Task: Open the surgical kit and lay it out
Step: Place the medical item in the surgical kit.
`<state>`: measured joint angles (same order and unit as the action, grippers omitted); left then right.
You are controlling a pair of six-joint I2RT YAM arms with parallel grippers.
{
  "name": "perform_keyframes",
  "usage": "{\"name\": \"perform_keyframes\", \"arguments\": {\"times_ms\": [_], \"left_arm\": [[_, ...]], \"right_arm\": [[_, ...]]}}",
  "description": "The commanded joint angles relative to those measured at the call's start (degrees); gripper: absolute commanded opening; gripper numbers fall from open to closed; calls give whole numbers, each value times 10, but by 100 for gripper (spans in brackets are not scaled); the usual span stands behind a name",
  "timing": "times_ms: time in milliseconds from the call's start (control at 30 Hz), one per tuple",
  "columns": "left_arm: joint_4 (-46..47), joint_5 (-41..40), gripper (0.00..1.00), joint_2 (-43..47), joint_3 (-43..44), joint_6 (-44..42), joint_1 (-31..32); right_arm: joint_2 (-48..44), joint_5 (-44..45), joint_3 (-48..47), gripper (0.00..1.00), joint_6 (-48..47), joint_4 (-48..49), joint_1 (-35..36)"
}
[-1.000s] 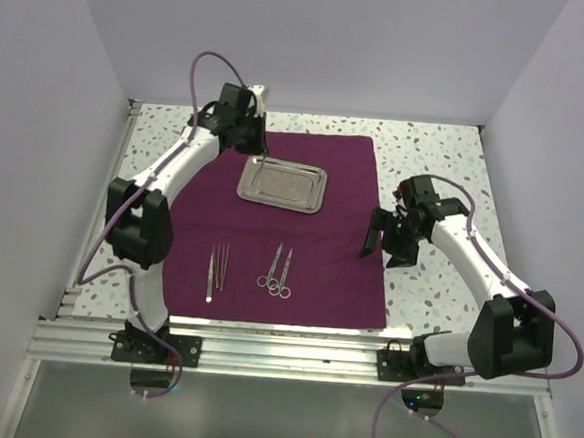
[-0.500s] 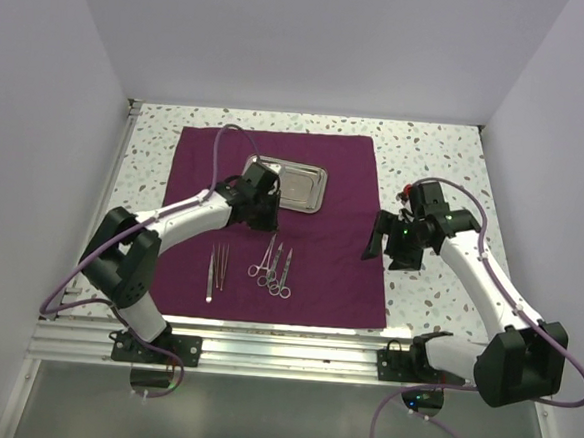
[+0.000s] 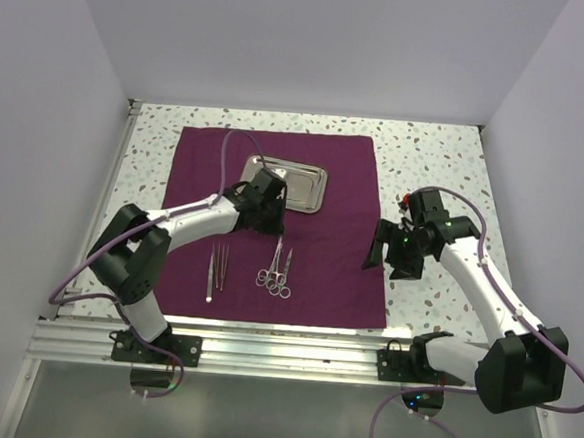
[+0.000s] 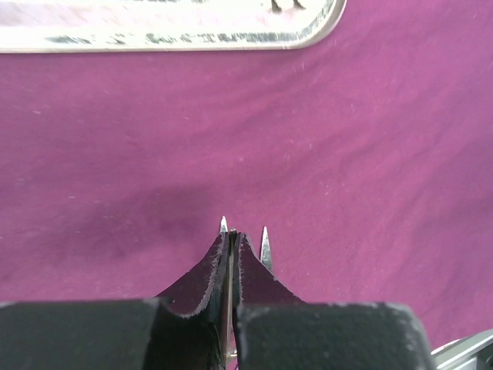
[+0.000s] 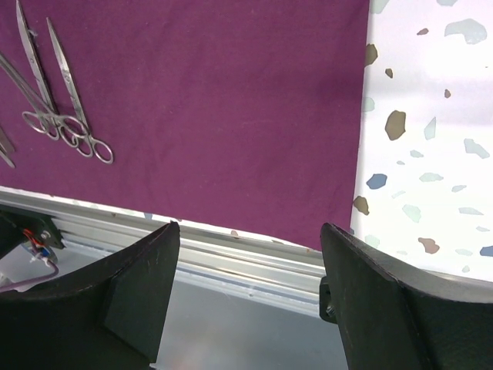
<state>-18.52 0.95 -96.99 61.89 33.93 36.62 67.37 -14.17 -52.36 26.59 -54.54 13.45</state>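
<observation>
Speckled table [image 3: 437, 149] and pale walls are framing the overhead view, where the purple cloth [image 3: 335, 182] is lying fully spread with the steel tray [image 3: 299, 184] sitting on its far half. Tweezers [image 3: 215, 271] and ring-handled instruments [image 3: 278, 270] are lying in two small groups on the near half. The left gripper [image 3: 272, 216] is hanging low between the tray and the ring-handled instruments, hiding where their points end. The right gripper [image 3: 388, 251] is waiting, fingers spread, at the cloth's right edge. The step appears to be lining up the ring-handled pieces. Doing it well is likely calling for a low, slow nudge along the cloth that leaves each piece parallel to its neighbour and apart from it, then a straight lift so the fabric is not dragged.

From the left wrist, the fingers are pressing tightly together above bare cloth, with the tray's near rim running across the top. Two steel points [image 4: 265, 245] are peeking out past the fingertips. Whether one is pinched between the fingers or both are merely lying underneath is hard to make out.

From the right wrist, the wide-apart fingers are holding nothing and hovering over the cloth's near right corner beside the aluminium rail [image 5: 231, 254]. The ring-handled instruments are showing at far left, and anything beyond them is being cut off by the frame.
</observation>
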Motion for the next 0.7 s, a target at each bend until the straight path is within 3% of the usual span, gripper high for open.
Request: {"name": "perform_keyframes", "arguments": {"times_ms": [0,100,233,667], "left_arm": [[2,-8,4,-12,23,13,6],[-16,-28,28,-10,43,6,7],[-41,-51,38,-27,115,-24,7],[-117,-68,36,-358,575,-106,-10]], "right_arm": [[-2,-9,1,78,4,8,1],[5,-9,-11,78,9,18,0],[14,1,-29,78,12,14,1],[28,76,-92,78,-7,-79,1]]}}
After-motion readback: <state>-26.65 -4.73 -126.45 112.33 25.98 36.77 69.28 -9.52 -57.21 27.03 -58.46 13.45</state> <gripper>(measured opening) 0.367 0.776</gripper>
